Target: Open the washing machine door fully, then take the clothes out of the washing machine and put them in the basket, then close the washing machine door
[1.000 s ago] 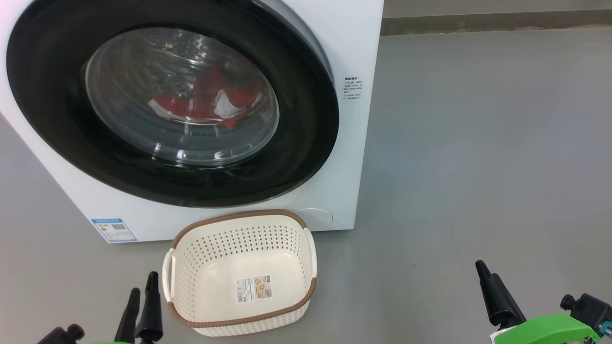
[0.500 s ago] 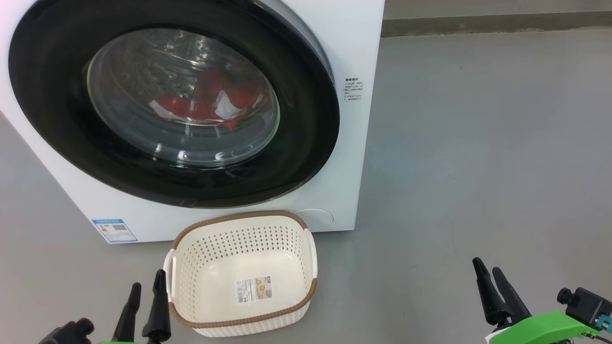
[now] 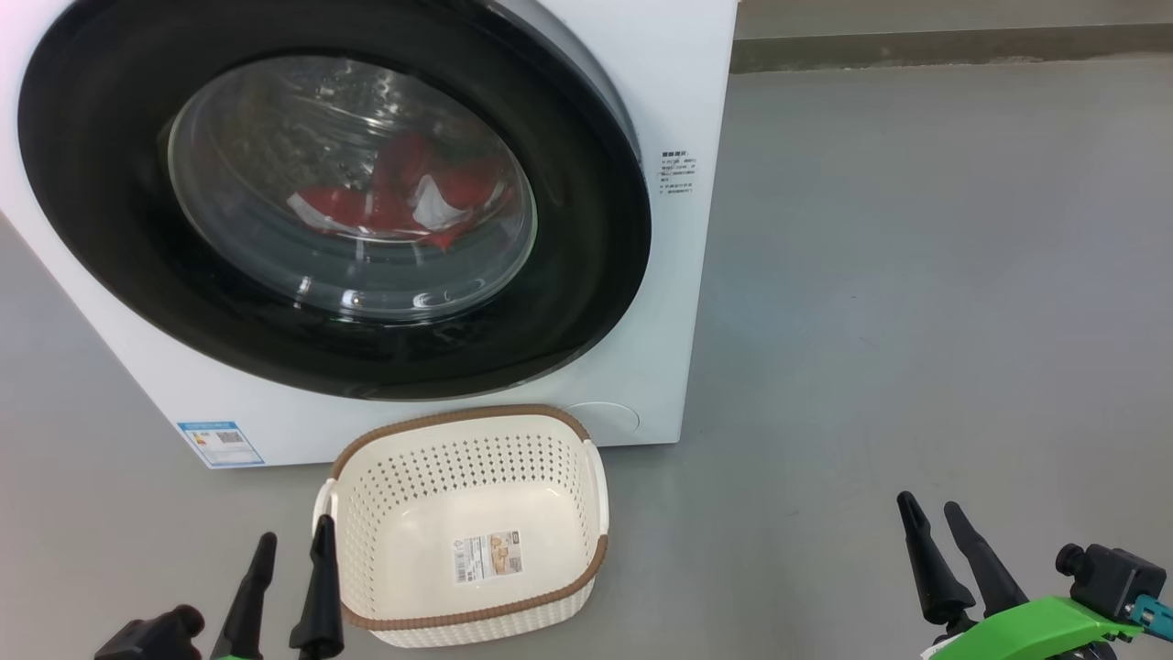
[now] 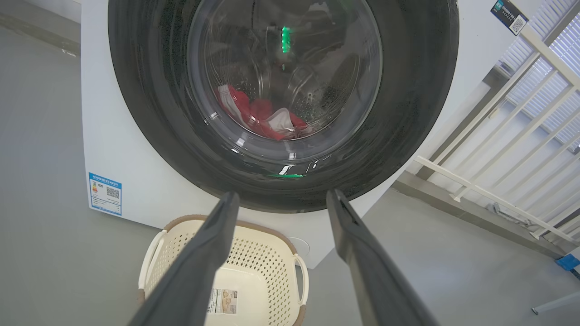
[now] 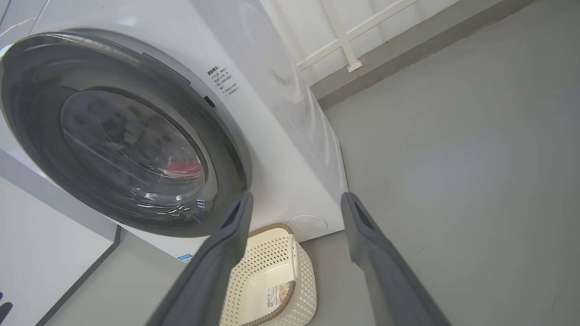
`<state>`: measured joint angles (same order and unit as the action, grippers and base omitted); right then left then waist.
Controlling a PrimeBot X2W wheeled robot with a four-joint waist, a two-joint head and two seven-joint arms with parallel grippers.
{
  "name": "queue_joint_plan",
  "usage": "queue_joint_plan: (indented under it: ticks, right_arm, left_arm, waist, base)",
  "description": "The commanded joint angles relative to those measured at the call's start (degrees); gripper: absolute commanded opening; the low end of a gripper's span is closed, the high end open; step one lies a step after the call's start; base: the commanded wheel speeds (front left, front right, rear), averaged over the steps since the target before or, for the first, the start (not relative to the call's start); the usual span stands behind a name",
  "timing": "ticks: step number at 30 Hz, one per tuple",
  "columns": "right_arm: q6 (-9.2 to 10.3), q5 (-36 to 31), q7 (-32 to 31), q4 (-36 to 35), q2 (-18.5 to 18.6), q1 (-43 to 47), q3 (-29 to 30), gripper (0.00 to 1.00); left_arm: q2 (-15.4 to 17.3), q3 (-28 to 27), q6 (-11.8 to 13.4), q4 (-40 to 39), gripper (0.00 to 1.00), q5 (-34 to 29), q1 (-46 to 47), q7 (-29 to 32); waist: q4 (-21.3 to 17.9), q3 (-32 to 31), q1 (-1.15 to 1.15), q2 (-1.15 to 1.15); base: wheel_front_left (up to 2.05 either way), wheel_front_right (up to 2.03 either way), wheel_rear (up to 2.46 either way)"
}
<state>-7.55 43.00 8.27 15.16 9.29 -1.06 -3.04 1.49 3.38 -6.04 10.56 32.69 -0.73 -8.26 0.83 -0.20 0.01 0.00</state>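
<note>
You have the door [image 3: 586, 229] shut on the washer [image 3: 683, 82], with the clothes [image 3: 394, 197] behind its glass. The basket [image 3: 458, 417] stands on the floor [image 3: 916, 275] just in front. Left gripper [image 3: 295, 529] and right gripper [image 3: 929, 501] hang low, each with its 2 fingers spread, gripping nothing.

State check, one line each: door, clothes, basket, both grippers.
washing machine door: not swung open, covers the opening; latch unclear.
clothes: inside the washing machine, behind the door glass.
basket: upright on the floor, empty.
left gripper: open, holding nothing.
right gripper: open, holding nothing.
</note>
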Motion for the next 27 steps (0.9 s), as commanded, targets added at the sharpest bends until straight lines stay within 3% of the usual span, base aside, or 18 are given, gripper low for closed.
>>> queue_joint_plan:
  ticks: [1,27]
  right_arm:
    - [0.05,-2.24,0.97,-1.81,1.31,-0.48,-1.42,1.00]
    - [0.06,-15.73,5.15,-3.39,3.29,0.55,-2.41,1.00]
  left_arm:
    - [0.86,-1.02,0.37,-2.13,1.00,-2.64,0.98,-0.96]
    - [1.24,-0.13,0.93,-2.95,1.00,-18.68,0.43,-5.16]
  waist:
    - [0.01,0.04,-0.01,0.00]
    - [-0.18,0.30,-0.01,0.00]
  base:
    - [0.00,0.00,0.00]
    - [0.00,0.00,0.00]
